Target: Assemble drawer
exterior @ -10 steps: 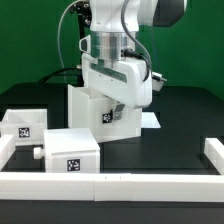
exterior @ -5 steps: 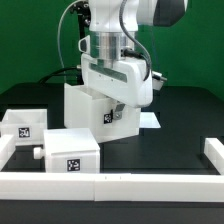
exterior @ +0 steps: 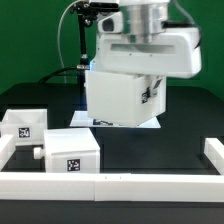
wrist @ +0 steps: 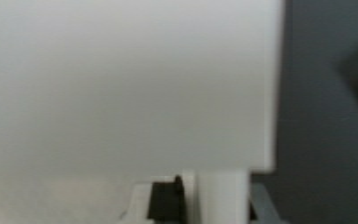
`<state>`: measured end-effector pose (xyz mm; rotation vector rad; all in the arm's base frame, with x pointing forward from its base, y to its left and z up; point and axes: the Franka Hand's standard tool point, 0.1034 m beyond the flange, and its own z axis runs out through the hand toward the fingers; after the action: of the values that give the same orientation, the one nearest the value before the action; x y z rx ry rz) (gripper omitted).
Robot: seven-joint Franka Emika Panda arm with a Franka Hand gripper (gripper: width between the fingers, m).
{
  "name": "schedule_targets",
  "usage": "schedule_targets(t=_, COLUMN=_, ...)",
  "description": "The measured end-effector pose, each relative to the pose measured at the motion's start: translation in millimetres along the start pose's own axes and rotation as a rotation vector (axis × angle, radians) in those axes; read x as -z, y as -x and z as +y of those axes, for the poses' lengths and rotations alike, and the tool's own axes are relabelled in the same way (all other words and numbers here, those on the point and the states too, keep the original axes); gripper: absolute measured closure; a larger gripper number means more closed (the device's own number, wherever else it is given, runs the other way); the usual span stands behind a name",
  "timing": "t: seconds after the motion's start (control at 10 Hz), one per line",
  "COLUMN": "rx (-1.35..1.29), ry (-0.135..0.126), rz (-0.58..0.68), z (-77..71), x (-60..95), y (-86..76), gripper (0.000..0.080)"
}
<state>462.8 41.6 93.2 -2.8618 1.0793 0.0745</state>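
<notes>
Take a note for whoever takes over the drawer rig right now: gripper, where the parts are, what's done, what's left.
Gripper: shut on a wall of the casing, which seems lifted off the table, above the marker board.
Trays: both on the table at the exterior view's left. The front tray has its knob pointing to that view's left; the second tray sits behind it.
Done: casing grasped.
Left: set the casing down, probably open side toward the trays, then slide both trays in. Neither is in yet.
</notes>
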Motion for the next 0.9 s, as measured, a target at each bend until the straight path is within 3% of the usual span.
schedule_targets(t=0.3, rx=0.037, ry=0.006, rz=-0.041, z=8.4, x=-5.4, y=0.3, gripper=0.0738)
schedule_targets(t=0.4, rx=0.191, ry=0.022, rz=-0.143, z=6.1, x=2.8, y=5.4, gripper=0.0738)
schedule_targets(t=0.5, rx=0.305, ry=-0.004, rz=-0.217, z=-3.1, x=5.2, y=3.6, gripper=0.0738)
schedule_targets(t=0.7, rx=0.394, ry=0.02, rz=-0.364, z=-8.2, x=1.4, y=14.4, gripper=0.0738)
schedule_targets(t=0.9, rx=0.38, ry=0.042, rz=-0.458, z=-5.9, x=-1.9, y=10.9, gripper=0.0738)
